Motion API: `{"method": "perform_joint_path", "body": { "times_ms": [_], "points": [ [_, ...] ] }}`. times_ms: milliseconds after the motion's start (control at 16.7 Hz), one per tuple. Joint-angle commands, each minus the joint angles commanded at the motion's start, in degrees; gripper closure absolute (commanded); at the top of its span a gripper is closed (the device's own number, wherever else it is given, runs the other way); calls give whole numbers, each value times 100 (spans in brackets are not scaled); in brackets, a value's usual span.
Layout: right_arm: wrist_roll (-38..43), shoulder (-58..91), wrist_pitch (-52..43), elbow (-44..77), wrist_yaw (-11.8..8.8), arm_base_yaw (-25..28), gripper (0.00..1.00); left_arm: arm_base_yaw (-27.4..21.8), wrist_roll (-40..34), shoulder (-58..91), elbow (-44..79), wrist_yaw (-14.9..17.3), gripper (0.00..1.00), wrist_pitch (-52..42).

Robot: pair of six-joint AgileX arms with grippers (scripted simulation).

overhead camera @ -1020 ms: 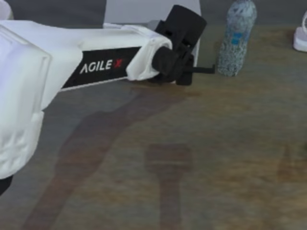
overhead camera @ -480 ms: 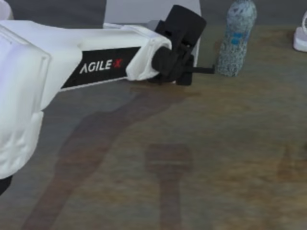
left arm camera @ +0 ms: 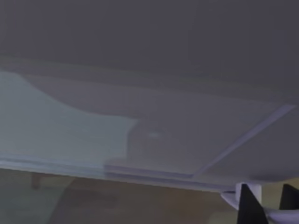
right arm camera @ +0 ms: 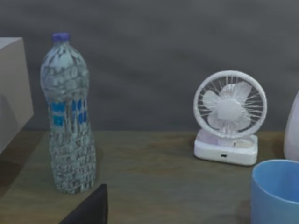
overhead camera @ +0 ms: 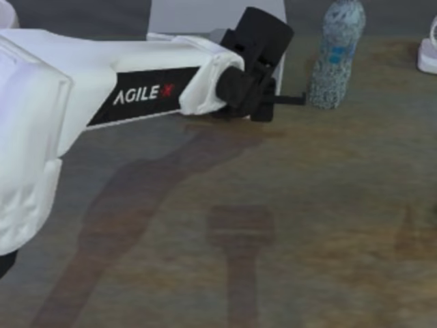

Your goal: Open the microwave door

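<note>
The microwave [overhead camera: 205, 15] stands at the back of the table, its front largely hidden behind my left arm. My left gripper [overhead camera: 261, 85] is pressed up against that front, just left of the water bottle. The left wrist view is filled by the microwave door [left arm camera: 154, 116], a pale grey panel seen from very close and low. There my left gripper [left arm camera: 269, 206] shows two dark fingertips [left arm camera: 250, 207] a narrow gap apart, with a white handle piece [left arm camera: 275, 215] caught between them. I cannot tell how far the door stands open. A dark part of my right gripper [right arm camera: 91, 207] shows low in the right wrist view, well away from the microwave [right arm camera: 11, 88].
A water bottle [overhead camera: 334, 55] stands right beside the microwave, close to my left gripper. A small white fan [overhead camera: 429, 51] sits at the back right. The right wrist view also holds the bottle [right arm camera: 69, 116], the fan [right arm camera: 229, 116] and a blue cup [right arm camera: 275, 191].
</note>
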Motion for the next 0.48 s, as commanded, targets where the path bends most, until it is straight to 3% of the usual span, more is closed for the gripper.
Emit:
{"method": "perform_joint_path", "body": {
  "times_ms": [480],
  "points": [
    [0, 0, 0, 0, 0, 0, 0, -21, 108, -48, -156, 74, 100, 69]
  ]
}}
